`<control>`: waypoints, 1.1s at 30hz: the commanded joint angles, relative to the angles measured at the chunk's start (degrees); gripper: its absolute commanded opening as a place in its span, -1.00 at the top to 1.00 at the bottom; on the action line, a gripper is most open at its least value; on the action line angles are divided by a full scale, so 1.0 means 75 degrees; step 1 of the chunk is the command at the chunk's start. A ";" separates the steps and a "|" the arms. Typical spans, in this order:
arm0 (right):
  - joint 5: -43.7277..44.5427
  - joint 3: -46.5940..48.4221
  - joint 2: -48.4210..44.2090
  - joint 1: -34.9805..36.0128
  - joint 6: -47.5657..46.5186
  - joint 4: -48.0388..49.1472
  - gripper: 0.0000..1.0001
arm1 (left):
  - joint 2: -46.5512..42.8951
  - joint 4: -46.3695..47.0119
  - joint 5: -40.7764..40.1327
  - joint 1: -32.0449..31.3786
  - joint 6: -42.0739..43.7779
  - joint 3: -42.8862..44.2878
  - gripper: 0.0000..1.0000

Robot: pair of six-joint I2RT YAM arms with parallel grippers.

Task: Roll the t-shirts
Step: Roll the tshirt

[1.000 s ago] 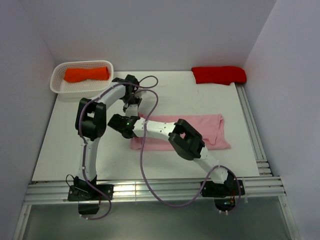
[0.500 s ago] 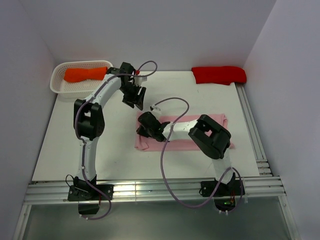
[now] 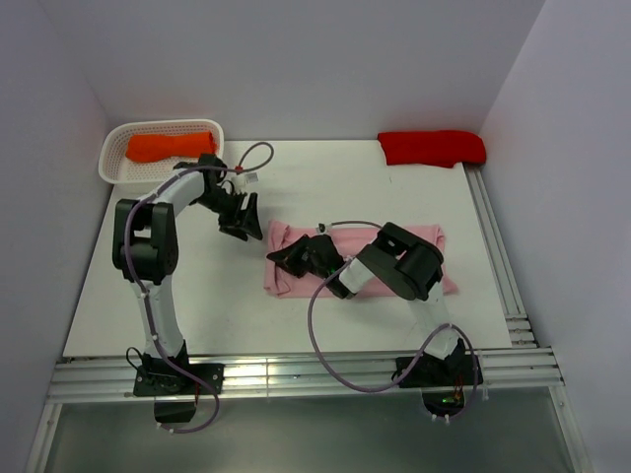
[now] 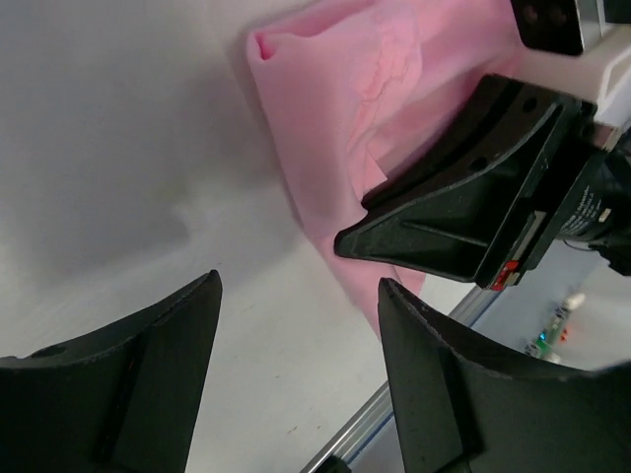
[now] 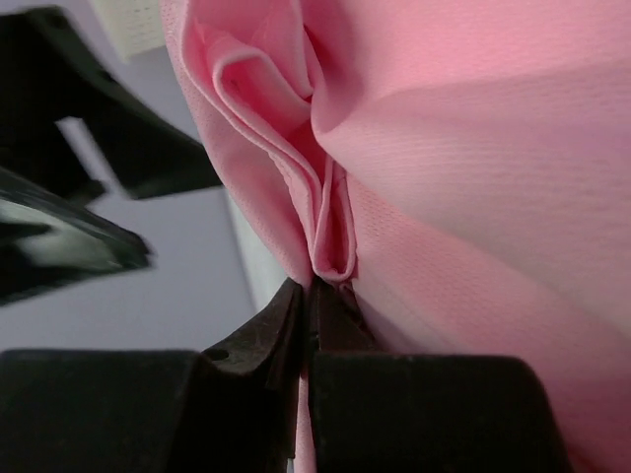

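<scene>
Three t-shirts before you: pink t-shirt (image 3: 279, 280) on the tabletop (image 3: 335, 187), orange bundle (image 3: 170, 147) in the one basket (image 3: 111, 169), red bundle (image 3: 431, 147) far right.
Your right jaws pinch a pink fold; left jaws stand apart.

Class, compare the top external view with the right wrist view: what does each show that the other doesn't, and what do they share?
Only the top external view shows the orange bundle in the white basket and the red bundle at the far right corner. Only the right wrist view shows, close up, the right gripper shut on a bunched fold of cloth. Both show the pink t-shirt.
</scene>
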 commanded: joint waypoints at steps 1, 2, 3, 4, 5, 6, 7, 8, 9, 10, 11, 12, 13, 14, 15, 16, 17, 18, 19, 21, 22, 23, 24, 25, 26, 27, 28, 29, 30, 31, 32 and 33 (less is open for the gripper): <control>-0.0288 -0.0298 0.0364 -0.0024 0.0943 0.1920 1.00 | -0.0010 0.1184 0.1079 -0.0139 0.0100 -0.0645 -0.39; -0.0288 -0.0462 0.0492 -0.0012 0.1142 0.2363 1.00 | 0.0072 0.1374 0.1162 -0.0128 -0.0063 -0.0890 -0.38; -0.0299 -0.0533 0.0540 -0.0024 0.1225 0.2519 1.00 | 0.0166 0.1631 0.1290 -0.0116 -0.0157 -0.1008 -0.37; -0.0288 -0.0592 0.0564 -0.0036 0.1307 0.2613 1.00 | 0.0202 0.2028 0.1350 -0.0116 -0.0286 -0.1126 -0.37; -0.0276 -0.0720 0.0587 -0.0036 0.1366 0.2788 1.00 | 0.0248 0.2171 0.1443 -0.0116 -0.0496 -0.1254 -0.37; -0.0241 -0.0791 0.0587 -0.0036 0.1401 0.2848 1.00 | 0.0353 0.2242 0.1479 -0.0127 -0.0556 -0.1267 -0.34; -0.0241 -0.0838 0.0587 -0.0047 0.1413 0.2906 1.00 | 0.0401 0.2312 0.1491 -0.0128 -0.0603 -0.1267 -0.33; -0.0241 -0.0885 0.0587 -0.0059 0.1460 0.2977 1.00 | 0.0424 0.2464 0.1456 -0.0128 -0.0708 -0.1291 -0.32; -0.0276 -0.0897 0.0599 -0.0059 0.1472 0.3012 1.00 | 0.0448 0.2558 0.1398 -0.0128 -0.0778 -0.1326 -0.31; -0.0288 -0.0885 0.0599 -0.0071 0.1472 0.3036 1.00 | 0.0471 0.2652 0.1409 -0.0128 -0.0802 -0.1349 -0.30; -0.0299 -0.0885 0.0611 -0.0071 0.1495 0.3036 1.00 | 0.0506 0.2723 0.1409 -0.0139 -0.1081 -0.1326 -0.28; -0.0311 -0.0874 0.0623 -0.0071 0.1507 0.3047 1.00 | 0.0599 0.2758 0.1444 -0.0139 -0.1142 -0.1291 -0.23; -0.0323 -0.0873 0.0646 -0.0082 0.1507 0.3059 1.00 | 0.0635 0.2805 0.1421 -0.0139 -0.1200 -0.1279 -0.20; -0.0323 -0.0885 0.0658 -0.0083 0.1519 0.3082 1.00 | 0.0670 0.2863 0.1351 -0.0151 -0.1294 -0.1256 -0.18; -0.0335 -0.0885 0.0658 -0.0071 0.1519 0.3059 1.00 | 0.0752 0.2817 0.1165 -0.0197 -0.1283 -0.1209 -0.12; -0.0346 -0.0862 0.0646 -0.0071 0.1531 0.3048 1.00 | 0.0799 0.2794 0.1116 -0.0244 -0.1271 -0.1116 -0.09; -0.0358 -0.0862 0.0646 -0.0071 0.1507 0.3024 1.00 | 0.0858 0.2759 0.1093 -0.0303 -0.1295 -0.1092 -0.07; -0.0370 -0.0862 0.0658 -0.0071 0.1507 0.2989 1.00 | 0.0881 0.2747 0.1034 -0.0338 -0.1306 -0.1068 -0.04; -0.0393 -0.0839 0.0646 -0.0071 0.1507 0.2954 1.00 | 0.0882 0.2747 0.0987 -0.0373 -0.1318 -0.1033 -0.02; -0.0428 -0.0815 0.0623 -0.0082 0.1461 0.2790 1.00 | 0.0893 0.2700 0.0917 -0.0455 -0.1365 -0.0998 0.09; -0.0452 -0.0768 0.0588 -0.0083 0.1391 0.2616 1.00 | 0.0893 0.2653 0.0824 -0.0479 -0.1353 -0.0928 0.13; -0.0440 -0.0768 0.0564 -0.0083 0.1344 0.2486 1.00 | 0.0917 0.2595 0.0753 -0.0560 -0.1342 -0.0881 0.26; -0.0440 -0.0756 0.0494 -0.0083 0.1285 0.2299 1.00 | 0.0917 0.2513 0.0660 -0.0596 -0.1342 -0.0858 0.31; -0.0440 -0.0687 0.0343 -0.0083 0.1111 0.1799 1.00 | 0.0917 0.2478 0.0415 -0.0643 -0.1365 -0.0799 0.36; -0.0429 -0.0628 0.0249 -0.0094 0.0981 0.1515 1.00 | 0.0917 0.2408 0.0192 -0.0713 -0.1377 -0.0752 0.57; -0.0394 -0.0604 0.0143 -0.0094 0.0841 0.1211 0.98 | 0.0917 0.2326 0.0039 -0.0760 -0.1365 -0.0705 0.66; -0.0359 -0.0511 -0.0101 -0.0083 0.0596 0.0523 0.93 | 0.0905 0.2232 -0.0264 -0.0795 -0.1353 -0.0659 0.73; -0.0289 -0.0464 -0.0232 -0.0071 0.0466 0.0215 0.79 | 0.0847 0.2208 -0.0487 -0.0865 -0.1353 -0.0658 0.91; -0.0241 -0.0417 -0.0349 -0.0071 0.0302 -0.0113 0.70 | 0.0800 0.2161 -0.0675 -0.0912 -0.1342 -0.0646 0.98; -0.0206 -0.0289 -0.0605 -0.0071 0.0022 -0.0871 0.60 | 0.0765 0.2091 -0.0851 -0.0959 -0.1295 -0.0635 0.99; -0.0136 -0.0218 -0.0735 -0.0059 -0.0120 -0.1249 0.40 | 0.0730 0.2032 -0.1224 -0.1041 -0.1295 -0.0623 0.99; 0.0015 -0.0078 -0.0853 -0.0048 -0.0273 -0.1601 0.32 | 0.0729 0.1951 -0.1402 -0.1100 -0.1272 -0.0565 0.99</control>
